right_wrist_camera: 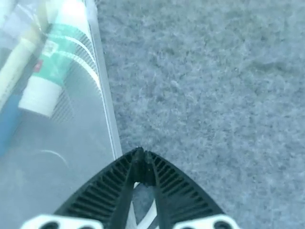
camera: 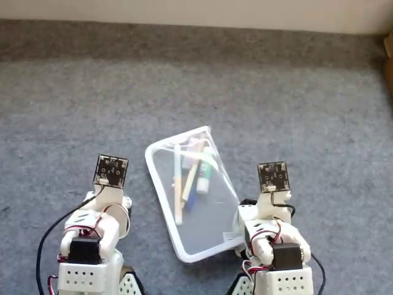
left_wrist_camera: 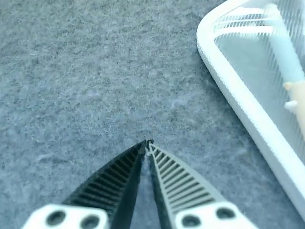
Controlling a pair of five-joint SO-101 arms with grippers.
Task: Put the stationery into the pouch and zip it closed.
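A clear pouch with a white zip edge lies flat on the grey carpet between the two arms. Inside it are several pieces of stationery, among them a green and white glue stick, a blue pen and a wooden stick. My left gripper is shut and empty, low over bare carpet beside the pouch's edge. My right gripper is shut, its tips right at the pouch's other long edge, near the glue stick. A bit of white edge shows under its fingers.
Grey carpet stretches open beyond the pouch and to both sides. A pale wall strip runs along the far edge. The left arm and right arm stand at the near edge.
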